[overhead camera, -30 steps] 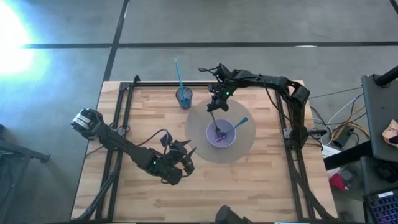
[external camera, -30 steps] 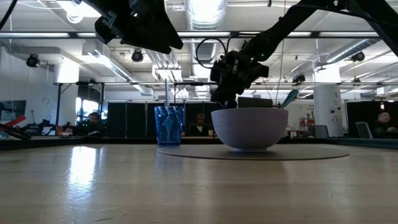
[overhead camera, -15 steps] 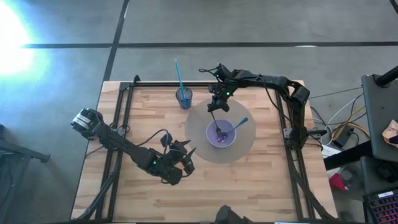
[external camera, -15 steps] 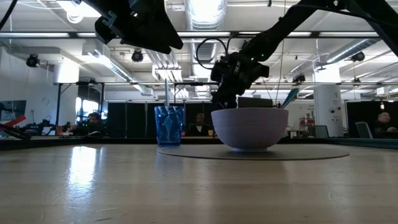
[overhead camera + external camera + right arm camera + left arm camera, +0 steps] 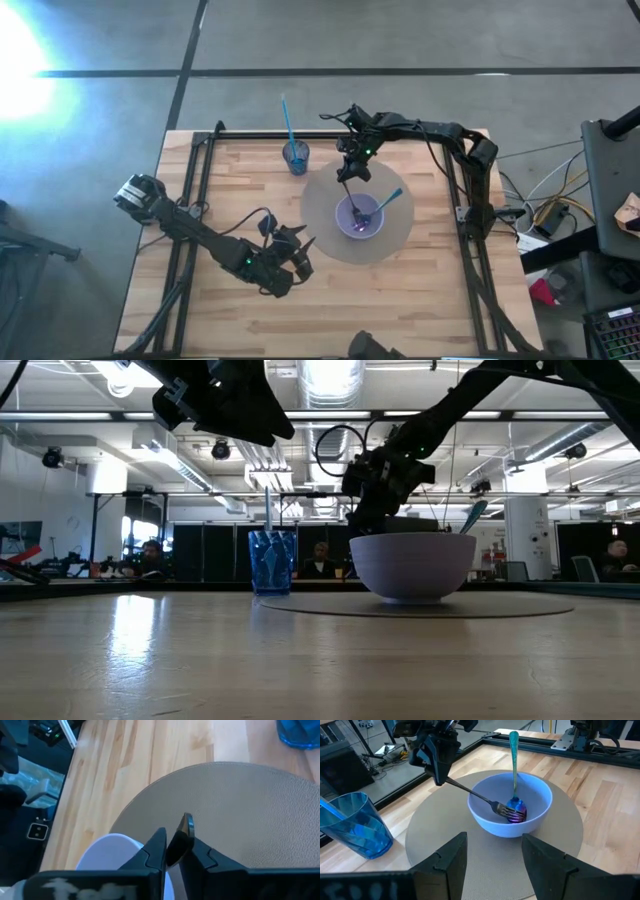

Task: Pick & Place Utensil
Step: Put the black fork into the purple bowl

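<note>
A pale lilac bowl (image 5: 341, 216) stands on a round grey mat (image 5: 320, 195) at mid-table. In the bowl is a teal spoon (image 5: 513, 760), its handle leaning on the far right rim. A dark fork (image 5: 475, 797) slants down into the bowl, and my right gripper (image 5: 347, 172) is shut on its handle just beyond the bowl's far rim. My left gripper (image 5: 492, 855) waits open over the near left of the table, pointing at the bowl. My right gripper pinches the fork's handle near its free end (image 5: 183, 831) between its two fingers. The fingers slant down from the table's far side. The fork hangs tilted below them, with its tines (image 5: 507, 811) down in the bowl's bottom beside the spoon's head.
A blue tumbler (image 5: 295, 157) with a blue utensil (image 5: 287, 118) standing in it sits off the mat, toward the far left of the bowl. Black frame rails (image 5: 200, 165) run along the table's left, far and right sides. Bare wood lies near and left.
The bowl and the mat have slid a little together toward the table's right edge, carrying the spoon, with the fork's tines still inside the bowl. My right gripper has stayed above the far rim, holding the fork.
</note>
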